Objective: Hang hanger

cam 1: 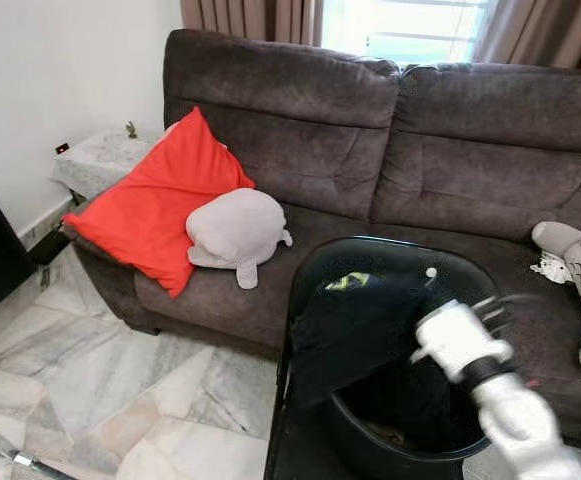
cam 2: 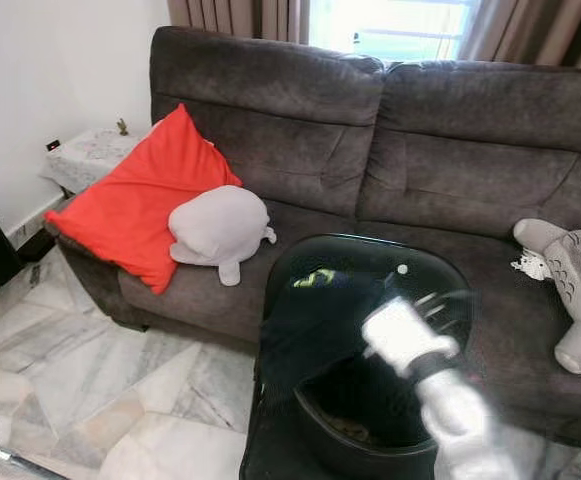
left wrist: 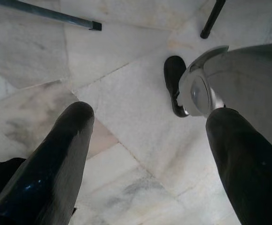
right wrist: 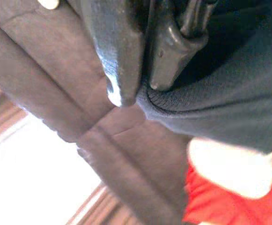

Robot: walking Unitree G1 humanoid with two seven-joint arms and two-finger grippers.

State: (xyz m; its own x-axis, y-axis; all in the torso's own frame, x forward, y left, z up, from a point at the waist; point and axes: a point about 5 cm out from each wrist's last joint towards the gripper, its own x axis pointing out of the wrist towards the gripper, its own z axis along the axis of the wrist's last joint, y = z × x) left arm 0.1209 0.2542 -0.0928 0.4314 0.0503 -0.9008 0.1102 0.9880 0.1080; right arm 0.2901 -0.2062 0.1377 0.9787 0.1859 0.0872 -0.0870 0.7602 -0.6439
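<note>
right gripper [right wrist: 136,91] pinched shut on dark garment [cam 1: 355,330], over black basket [cam 1: 410,455]. left gripper [left wrist: 150,154] wide open, holding nothing, above marble floor [left wrist: 136,61].

Silver-white right arm [cam 1: 490,375] with a black wrist band; glossy black fingers [left wrist: 56,164]

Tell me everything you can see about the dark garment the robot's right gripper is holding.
The garment is dark navy to black soft knit cloth with a ribbed hem, seen close in the right wrist view. A small yellow-green tag shows near its top. It hangs limp over the open black basket in front of the sofa, partly draped across the rim. The right gripper is shut on its edge, both fingers pinching the fabric. No hanger can be made out on it.
</note>
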